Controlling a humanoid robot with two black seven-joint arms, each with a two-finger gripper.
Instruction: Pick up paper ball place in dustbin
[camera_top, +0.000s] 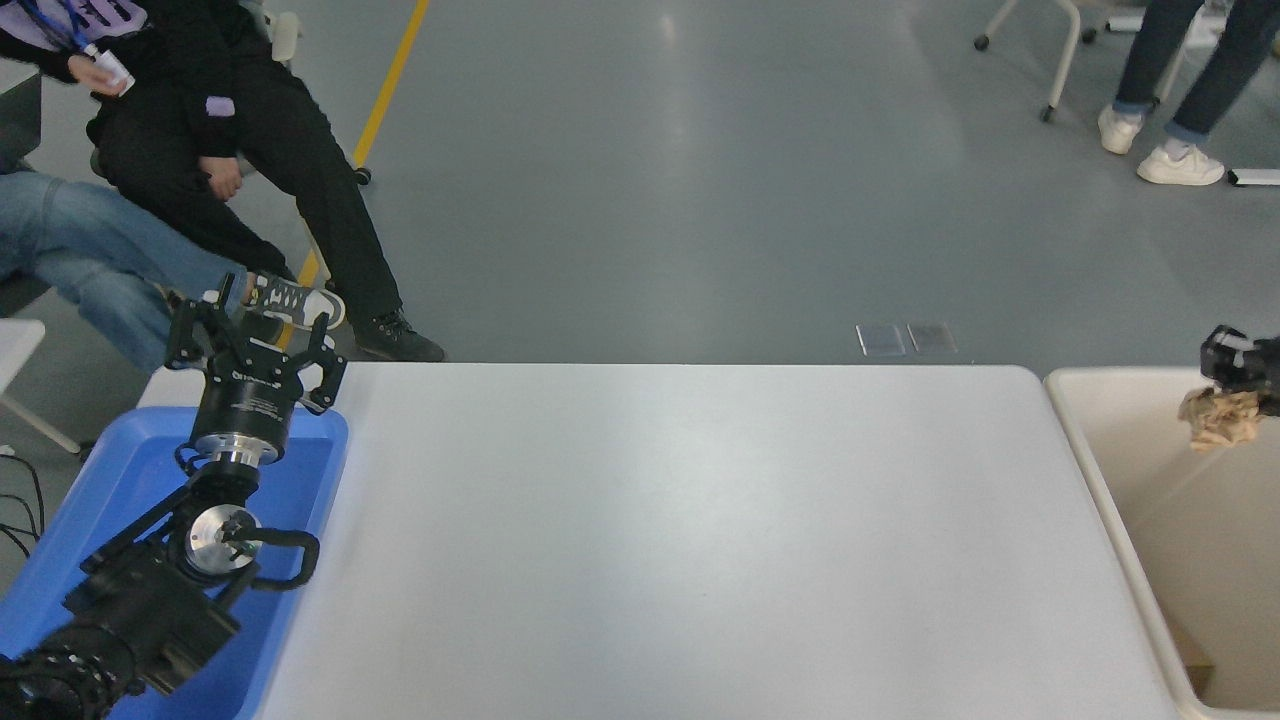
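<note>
The tan-brown paper ball (1220, 419) hangs from my right gripper (1228, 385) at the picture's right edge, over the inside of the beige dustbin (1085, 440). The right gripper is shut on the top of the ball; most of the arm is out of view. The dustbin stands against the right end of the white table (680, 540). My left gripper (250, 335) is parked at the lower left over the blue tray, fingers spread open and empty.
A bright blue tray (110, 480) sits at the table's left end under the left arm. A brown scrap (1192, 650) lies in the dustbin's bottom. Two people sit at the far left; another person's legs stand at the top right.
</note>
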